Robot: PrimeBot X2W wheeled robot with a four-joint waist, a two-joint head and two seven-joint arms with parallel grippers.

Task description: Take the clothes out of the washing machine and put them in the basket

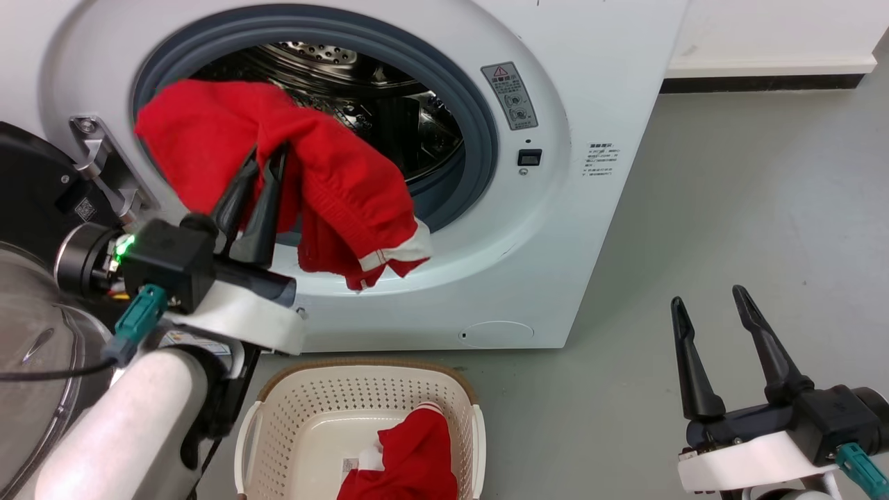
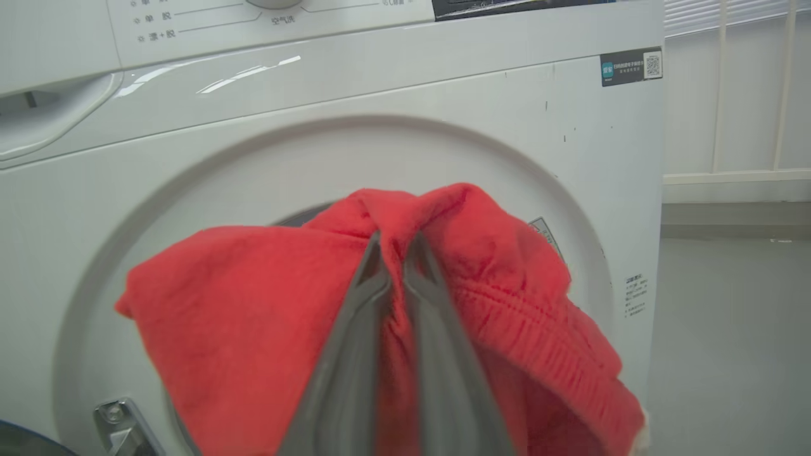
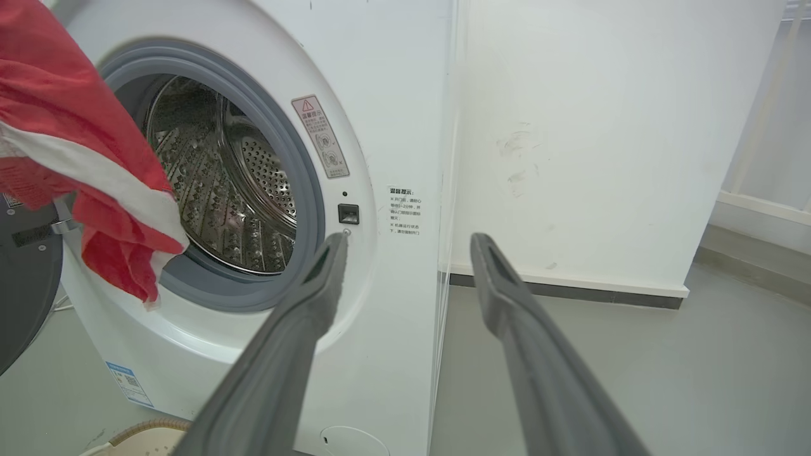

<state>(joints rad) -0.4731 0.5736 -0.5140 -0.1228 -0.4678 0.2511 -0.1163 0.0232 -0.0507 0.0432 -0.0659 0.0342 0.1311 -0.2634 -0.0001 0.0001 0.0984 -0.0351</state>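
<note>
Head view downward, both wrist views close, all on the washing machine (image 1: 528, 278).

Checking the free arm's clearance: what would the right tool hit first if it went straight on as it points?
The right tool would likely meet the washing machine front, right of its porthole; depth unclear.

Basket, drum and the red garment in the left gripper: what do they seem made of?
The basket looks like moulded plastic, matte cream, with regular holes; its brown rim looks woven, perhaps imitation. The drum looks like steel: shiny, reflective, perforated. The garment is soft matte knit fabric, judging by its folds and ribbed band.
</note>
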